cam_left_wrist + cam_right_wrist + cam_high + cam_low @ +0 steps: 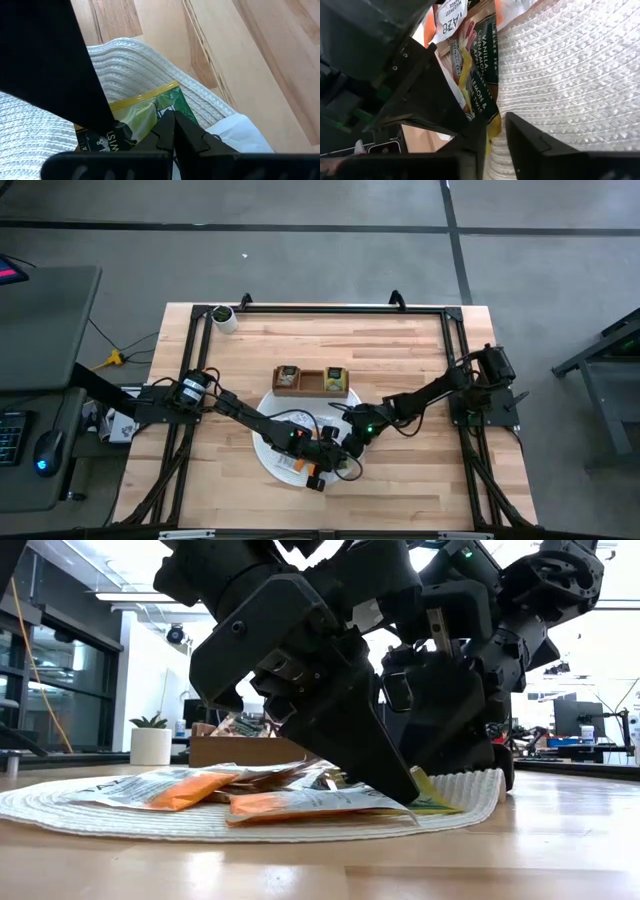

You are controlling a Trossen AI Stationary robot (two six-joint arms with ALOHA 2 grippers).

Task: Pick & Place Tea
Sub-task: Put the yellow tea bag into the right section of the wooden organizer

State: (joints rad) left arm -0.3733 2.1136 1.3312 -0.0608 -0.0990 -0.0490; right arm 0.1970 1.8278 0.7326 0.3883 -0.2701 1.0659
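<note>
Several tea packets lie in a heap on the round white woven mat [272, 458]; among them are orange ones [170, 790] and a green-and-yellow one [150, 112] at the heap's right end. My left gripper [171, 120] is shut, with its tips down on the green-and-yellow packet [432, 803]. My right gripper [495, 137] comes from the right and stands open by a narrow gap. That packet's yellow edge [492, 131] lies between its fingers; whether they touch it, I cannot tell. The brown tray [312, 383] behind the mat holds packets in its two outer compartments. My left gripper presses its shut fingertips [405, 792] down on the green-and-yellow packet near its yellow-edged end [145, 97]. The fingers slant down from the table's left. The packet's yellow edge sticks up off the mat beside them, at the mat's right rim.
A white pot with a small plant [222, 317] stands at the table's far left corner. A black frame [320, 308] runs along the table's edges. Bare wood lies to the right of the mat [570, 830] and near the table's front edge.
</note>
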